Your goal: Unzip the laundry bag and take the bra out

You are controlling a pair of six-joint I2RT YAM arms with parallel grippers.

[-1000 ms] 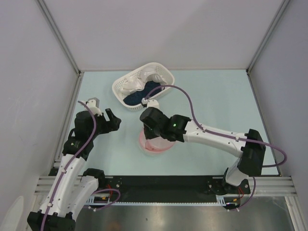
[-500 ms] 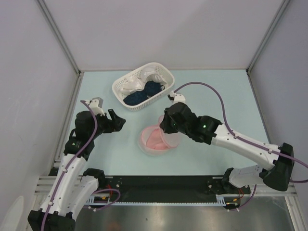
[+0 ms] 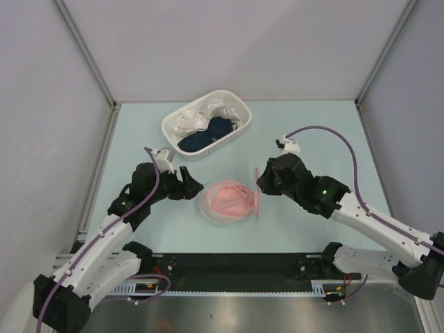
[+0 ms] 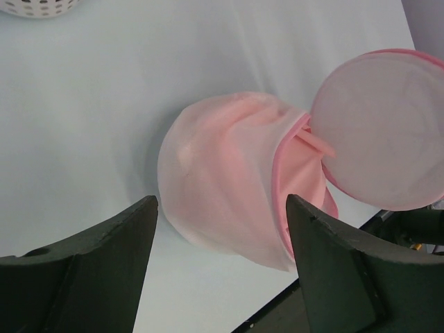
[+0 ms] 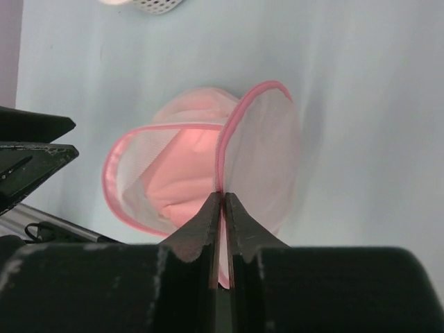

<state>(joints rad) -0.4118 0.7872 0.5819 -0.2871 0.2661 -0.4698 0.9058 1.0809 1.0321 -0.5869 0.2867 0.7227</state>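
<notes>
Pinches with the right gripper (image 5: 222, 200), jaws all but closed, on the pink zip edging of the laundry bag (image 3: 216, 214), and holds one clamshell half upright like a raised lid. Waits with the left gripper (image 4: 220, 208) spread wide, aimed at the other, domed half from its left, near but touching nothing. Finds the bag on the table (image 3: 312, 132) between the two arms, in front of the white basket (image 3: 168, 130) and apart from it, with the bra (image 5: 182, 189) bunched inside the lower half and exposed at the mouth. Looks unzipped enough, so extraction seems next. Best to hold the lid steady, bring the left fingers (image 4: 132, 236) in through the open mouth rather than over the mesh, close on salmon fabric alone, and draw out slowly in case a strap snags on the zip.
</notes>
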